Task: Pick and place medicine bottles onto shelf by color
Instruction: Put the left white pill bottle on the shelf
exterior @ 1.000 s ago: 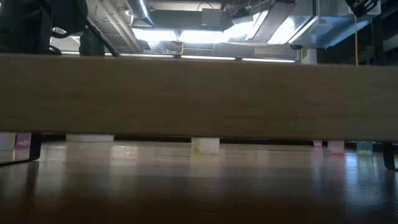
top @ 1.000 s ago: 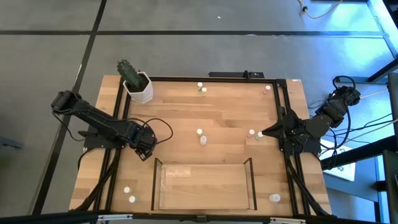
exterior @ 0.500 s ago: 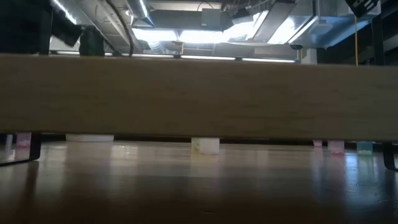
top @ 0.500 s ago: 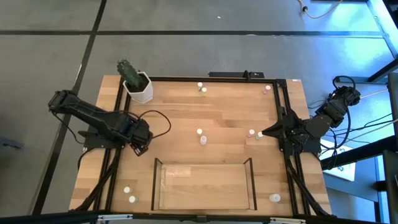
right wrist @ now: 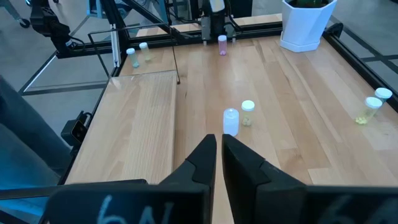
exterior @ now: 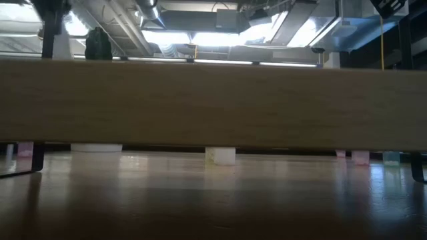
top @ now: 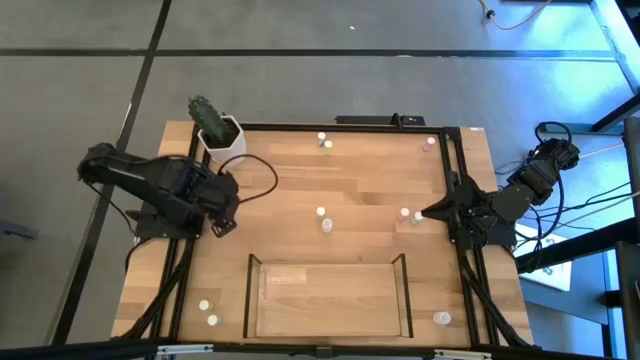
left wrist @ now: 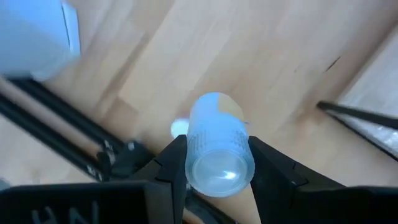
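Left end effector [left wrist: 217, 168] clamps a clear-grey bottle [left wrist: 217, 149]; right end effector [right wrist: 219, 152] rests clenched, empty

Only partial pale letters on both wrist mounts, unreadable.

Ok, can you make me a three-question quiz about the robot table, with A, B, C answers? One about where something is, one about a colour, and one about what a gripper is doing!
1. Where is the cactus pot?
A. Far left corner of the table
B. Inside the shelf
C. Beside the right arm

2. What colour is the pot?
A. Red
B. White
C. Black

3. What is the left gripper doing?
A. Hanging open with nothing in it
B. Squeezing the cactus
C. Shut on a bottle

Answers:
1. A: the high view shows it at the far left corner, away from the shelf.
2. B: its six-sided walls are white.
3. C: the left wrist view shows a clear ribbed bottle clamped between both fingers.
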### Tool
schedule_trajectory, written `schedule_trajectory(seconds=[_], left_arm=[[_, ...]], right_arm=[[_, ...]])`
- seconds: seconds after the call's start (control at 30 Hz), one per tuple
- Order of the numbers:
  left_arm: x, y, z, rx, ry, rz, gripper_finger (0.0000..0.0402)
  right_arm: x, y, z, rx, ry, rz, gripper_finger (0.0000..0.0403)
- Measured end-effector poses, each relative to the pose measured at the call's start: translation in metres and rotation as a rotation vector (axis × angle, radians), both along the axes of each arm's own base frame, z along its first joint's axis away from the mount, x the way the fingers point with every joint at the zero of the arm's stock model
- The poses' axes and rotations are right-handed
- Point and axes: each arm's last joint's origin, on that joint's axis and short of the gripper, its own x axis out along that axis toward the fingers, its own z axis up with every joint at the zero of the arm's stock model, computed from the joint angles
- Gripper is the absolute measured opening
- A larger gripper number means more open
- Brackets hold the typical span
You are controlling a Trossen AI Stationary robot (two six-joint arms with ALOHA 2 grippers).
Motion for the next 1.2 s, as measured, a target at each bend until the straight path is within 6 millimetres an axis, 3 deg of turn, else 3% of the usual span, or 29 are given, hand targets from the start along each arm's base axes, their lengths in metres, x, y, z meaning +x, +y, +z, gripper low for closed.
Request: schedule_trajectory(seconds=[0.27, 0.53, 0.73, 0.93, 1.2], left_arm=[[0.02, 0.003, 0.033, 0.086, -0.053, -0.207, 0.0123], [0.061, 0.001, 0.047, 0.102, -0.034, -0.315, 0.0123], [0.088, 0.001, 0.053, 0.096, -0.035, -0.343, 0.0123], [0.104, -0.002, 0.056, 0.012, -0.043, -0.37, 0.0123], [0.112, -0.029, 0.047, -0.02, -0.012, -0.444, 0.0123]], right_arm=[[0.0, 0.0, 0.0, 0.0, 0.0, 0.0, 0.003], [0.0, 0.0, 0.0, -0.022, 0.0, 0.009, 0.003], [0.0, 0.0, 0.0, -0.144, -0.003, 0.063, 0.003], [0.0, 0.0, 0.0, -0.145, -0.003, 0.064, 0.003], [0.0, 0.0, 0.0, -0.132, -0.007, 0.059, 0.003]])
